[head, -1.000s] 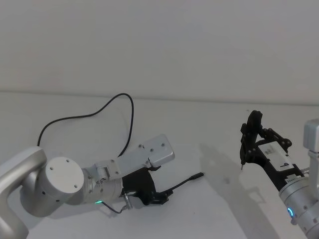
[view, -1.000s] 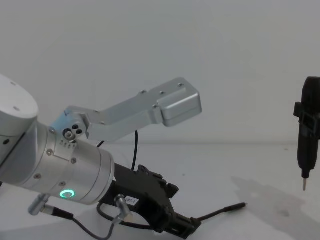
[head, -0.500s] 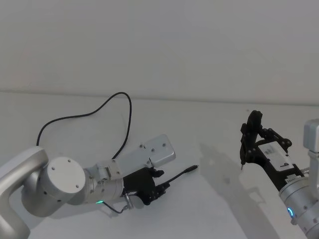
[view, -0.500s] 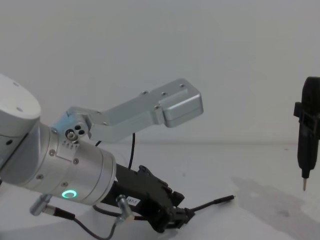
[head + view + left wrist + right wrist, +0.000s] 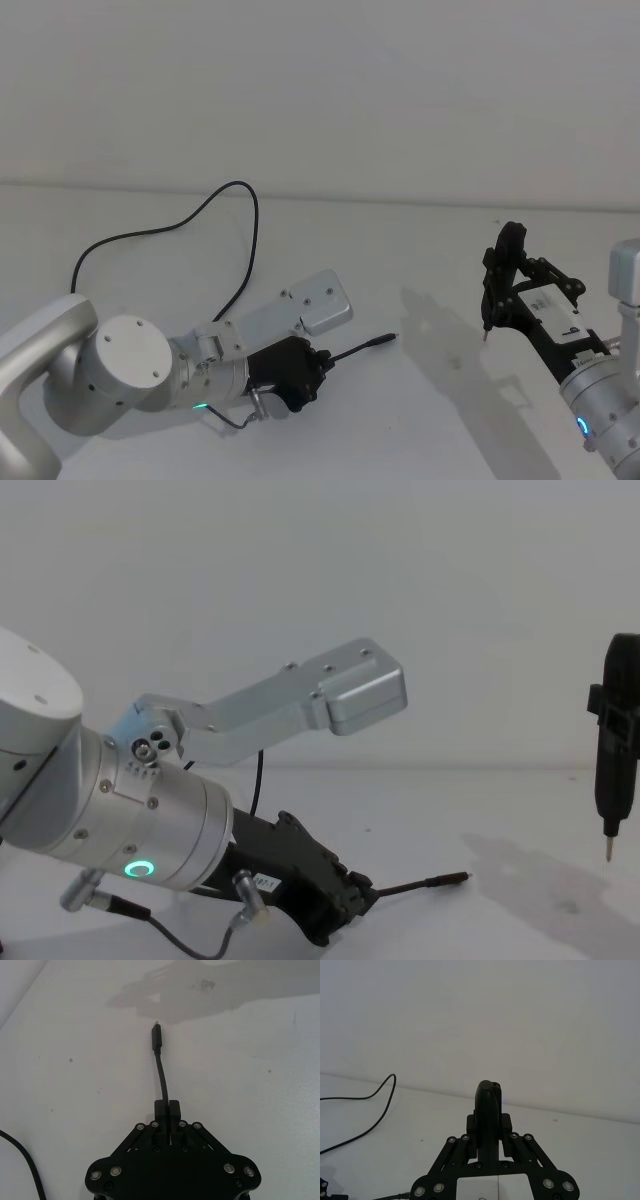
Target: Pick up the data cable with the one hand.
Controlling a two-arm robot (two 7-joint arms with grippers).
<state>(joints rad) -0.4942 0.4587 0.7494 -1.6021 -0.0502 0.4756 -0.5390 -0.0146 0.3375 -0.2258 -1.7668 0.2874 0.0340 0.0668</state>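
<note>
The left gripper [image 5: 322, 357] sits low over the near left part of the white counter [image 5: 400, 250], its black fingers [image 5: 173, 1107] pressed together on the data cable [image 5: 360, 347] a short way behind the plug [image 5: 156, 1040]. From the fingers the free end of the cable runs straight out to the right, the slim plug with its tiny metal tip pointing toward the middle of the counter; whether the plug touches the surface cannot be told. Behind the gripper the rest of the cable lies on the counter, running away to the far left in a wide loop before it curves back toward the near left edge. The right gripper [image 5: 503, 292] hangs above the near right side, well apart from the cable, its fingers clamped on a dark pen-shaped tool [image 5: 611, 770] whose thin metal tip points down.
</note>
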